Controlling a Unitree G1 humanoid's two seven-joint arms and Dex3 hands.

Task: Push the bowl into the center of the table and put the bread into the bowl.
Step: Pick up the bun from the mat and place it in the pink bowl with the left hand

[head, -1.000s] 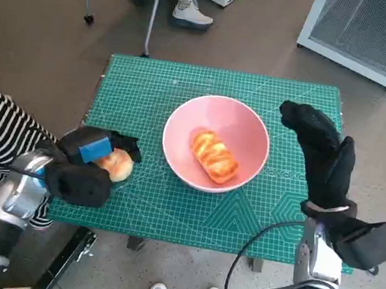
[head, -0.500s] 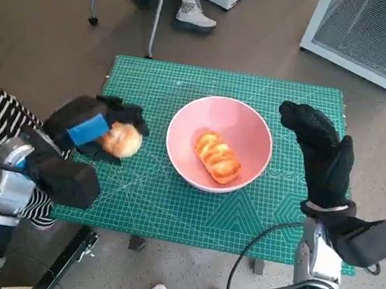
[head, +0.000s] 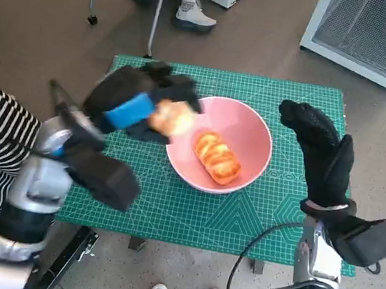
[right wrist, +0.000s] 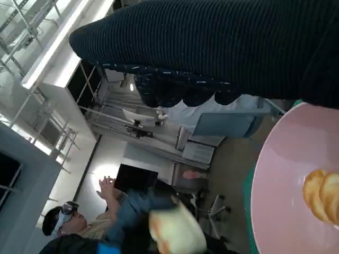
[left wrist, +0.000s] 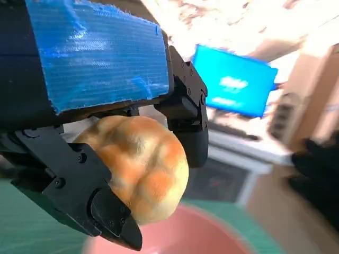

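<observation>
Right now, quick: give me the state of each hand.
Left hand: closed around a round bread roll, above the pink bowl's rim.
Right hand: open, holding nothing.

Left hand point(head: 138, 106) is pretty smeared in the head view, so how its fingers sit on the bread roll point(head: 171, 118) is hard to read there. The near side of that roll is tucked behind the hand. In the left wrist view the pink bowl point(left wrist: 175, 233) is blurry and cut off at the edge. The right hand point(right wrist: 222, 53) is just a dark band in its own wrist view, fingers barely showing. Seated person point(head: 186, 2) is cropped to legs and shoes.
</observation>
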